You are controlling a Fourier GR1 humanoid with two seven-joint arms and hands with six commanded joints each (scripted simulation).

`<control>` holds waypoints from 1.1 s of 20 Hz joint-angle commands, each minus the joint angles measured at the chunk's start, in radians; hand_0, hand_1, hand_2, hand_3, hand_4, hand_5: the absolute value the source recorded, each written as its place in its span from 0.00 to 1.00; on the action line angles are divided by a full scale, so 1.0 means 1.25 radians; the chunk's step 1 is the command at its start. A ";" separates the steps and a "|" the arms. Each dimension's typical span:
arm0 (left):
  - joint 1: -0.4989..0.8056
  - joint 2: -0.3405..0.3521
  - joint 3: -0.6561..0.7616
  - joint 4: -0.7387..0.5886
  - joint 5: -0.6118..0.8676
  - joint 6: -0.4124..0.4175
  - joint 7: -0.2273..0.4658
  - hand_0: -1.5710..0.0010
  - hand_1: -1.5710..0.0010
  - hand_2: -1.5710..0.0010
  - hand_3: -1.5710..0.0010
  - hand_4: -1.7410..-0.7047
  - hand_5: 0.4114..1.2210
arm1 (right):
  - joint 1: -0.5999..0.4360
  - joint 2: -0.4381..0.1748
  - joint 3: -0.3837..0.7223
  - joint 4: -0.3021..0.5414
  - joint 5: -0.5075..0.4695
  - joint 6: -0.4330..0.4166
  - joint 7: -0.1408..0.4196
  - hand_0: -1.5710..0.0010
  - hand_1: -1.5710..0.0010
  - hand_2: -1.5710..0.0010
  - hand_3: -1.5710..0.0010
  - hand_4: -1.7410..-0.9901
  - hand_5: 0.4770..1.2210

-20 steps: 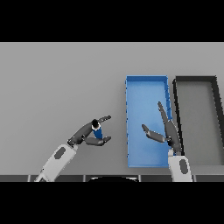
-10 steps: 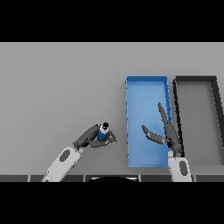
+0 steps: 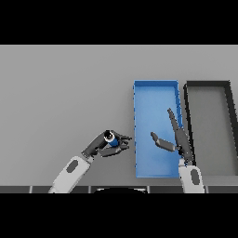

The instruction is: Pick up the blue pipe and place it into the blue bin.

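Observation:
A short blue pipe (image 3: 110, 138) with a dark open end sits in my left hand (image 3: 98, 145), whose fingers and thumb curl round it. The hand holds it just left of the blue bin (image 3: 155, 93), near the bin's lower left wall. My right hand (image 3: 178, 139) hangs over the bin's right half with straight fingers and the thumb spread out, holding nothing.
A black bin (image 3: 208, 85) stands right beside the blue one, on its right. Grey table (image 3: 60, 93) stretches to the left and behind.
My left hand has carried the blue pipe to the right, closer to the blue bin's left wall. The right hand has hardly moved.

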 commanded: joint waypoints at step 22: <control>-0.020 -0.043 0.031 -0.071 -0.050 -0.076 0.105 0.00 0.00 0.00 0.00 0.26 1.00 | 0.055 0.003 -0.001 -0.129 -0.060 0.021 -0.054 1.00 0.99 0.98 1.00 0.76 0.14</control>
